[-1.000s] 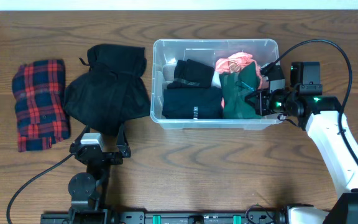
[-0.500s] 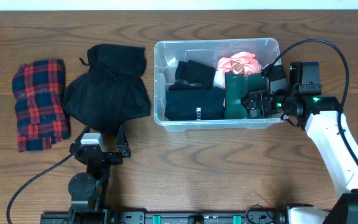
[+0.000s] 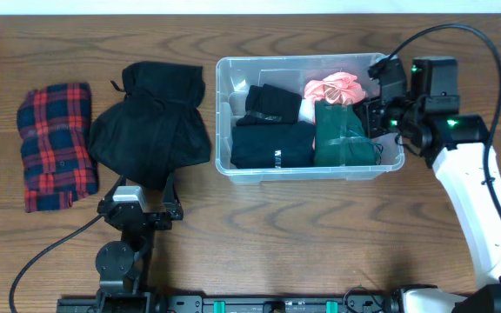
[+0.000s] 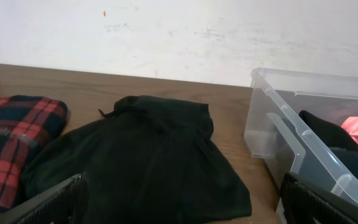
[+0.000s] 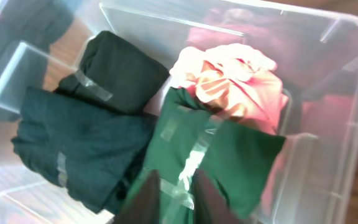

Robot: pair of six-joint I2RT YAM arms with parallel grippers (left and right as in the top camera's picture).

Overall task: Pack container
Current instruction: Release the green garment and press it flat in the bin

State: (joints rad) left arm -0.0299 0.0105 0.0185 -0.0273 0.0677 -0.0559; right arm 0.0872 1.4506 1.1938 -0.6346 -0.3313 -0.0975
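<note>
The container (image 3: 307, 172) stood on the table (image 3: 259, 235) right of centre, with folded black garments (image 3: 272, 143), a green folded piece (image 3: 344, 135) and a bunched pink cloth (image 3: 333, 87) inside it. The right claw (image 5: 176, 198) hung over its right end above the green piece, fingers drawn nearly together with nothing between them. The left claw (image 4: 182, 193) sat low at the front of the table with its jaws spread wide and empty, facing a loose black garment (image 3: 150, 122) beside a folded plaid cloth (image 3: 56, 143), both lying outside the bin to its left. The bin looked stiff but thin-walled, light in itself, with smooth, likely slippery sides. The thick rim seemed the safest place to pinch it, since the flat walls would probably flex or slide. The clothes inside were soft and would give under pressure.
</note>
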